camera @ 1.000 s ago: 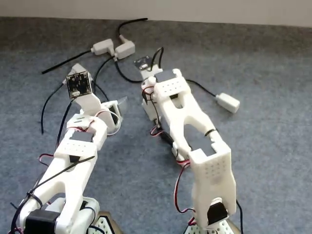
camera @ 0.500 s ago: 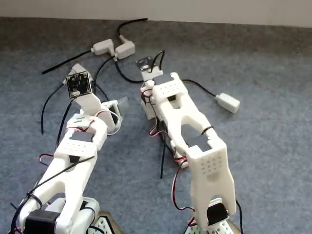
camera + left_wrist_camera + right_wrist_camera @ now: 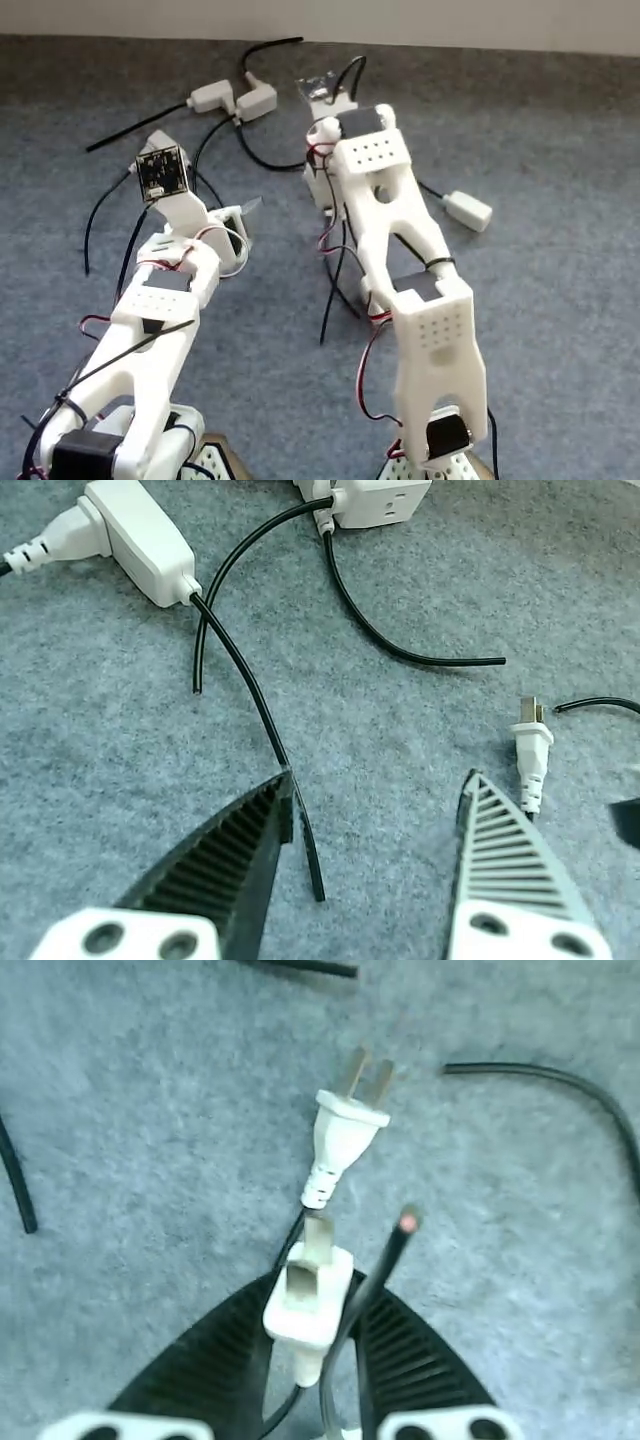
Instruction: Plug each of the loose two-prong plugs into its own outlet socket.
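Right gripper (image 3: 318, 1288): pressed together on the body of the held plug (image 3: 305, 1312), whose prongs point out ahead of the fingers. It hangs over the carpet (image 3: 560, 300) toward the far edge, about mid-width.
Left gripper (image 3: 378, 777): spread wide with nothing between the fingers, over the carpet's left half.
Lying plug (image 3: 343, 1135): flat on the carpet just ahead of the held plug, prongs pointing away from the arm.
Outlets: at least four. The left outlet (image 3: 210, 96) and middle outlet (image 3: 258, 100) sit close together near the far edge. The lone outlet (image 3: 467, 210) is well apart, toward the right edge.
Plugs: two loose. A seated plug (image 3: 60, 535) appears to be already in the left outlet.
Cords: several thin black ones. One cord stub (image 3: 385, 1255) rises beside the held plug.
Handling: probably light, rigid, smooth plastic that could twist between the pads. The thin prongs may bend if pushed in askew, and the limp cord will drag.
Where to hold: across the body's flat sides, behind the prongs, never on the cord.
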`<state>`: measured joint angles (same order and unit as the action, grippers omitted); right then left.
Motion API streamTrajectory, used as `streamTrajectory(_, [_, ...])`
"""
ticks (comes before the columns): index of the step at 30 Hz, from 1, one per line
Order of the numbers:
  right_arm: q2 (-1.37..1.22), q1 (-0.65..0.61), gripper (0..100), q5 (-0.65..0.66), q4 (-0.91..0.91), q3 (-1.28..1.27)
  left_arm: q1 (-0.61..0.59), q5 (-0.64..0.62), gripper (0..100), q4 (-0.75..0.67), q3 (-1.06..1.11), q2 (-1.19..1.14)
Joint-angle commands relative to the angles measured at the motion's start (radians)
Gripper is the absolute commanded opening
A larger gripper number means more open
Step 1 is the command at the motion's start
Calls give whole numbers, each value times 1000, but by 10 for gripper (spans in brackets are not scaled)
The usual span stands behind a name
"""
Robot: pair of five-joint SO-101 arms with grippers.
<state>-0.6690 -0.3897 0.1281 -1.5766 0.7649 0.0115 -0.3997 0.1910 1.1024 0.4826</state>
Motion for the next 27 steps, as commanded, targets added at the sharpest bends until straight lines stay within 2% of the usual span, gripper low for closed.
streamTrajectory(1, [58, 48, 75, 44, -38, 58, -5, 0, 266, -18, -5, 28])
streamTrajectory(3, [56, 88, 101, 44, -41, 58, -5, 0, 266, -18, -5, 28])
streamTrajectory(8, [1, 162, 240, 46, -35, 58, -5, 0, 266, -18, -5, 28])
streamTrajectory(15, [-101, 162, 246, 41, -27, 68, -5, 0, 266, -18, -5, 28])
streamTrajectory(23, [-102, 84, 245, 38, -7, 140, -5, 0, 266, -18, -5, 28])
streamTrajectory(27, [-107, 65, 245, -28, 24, 151, -5, 0, 266, -18, -5, 28])
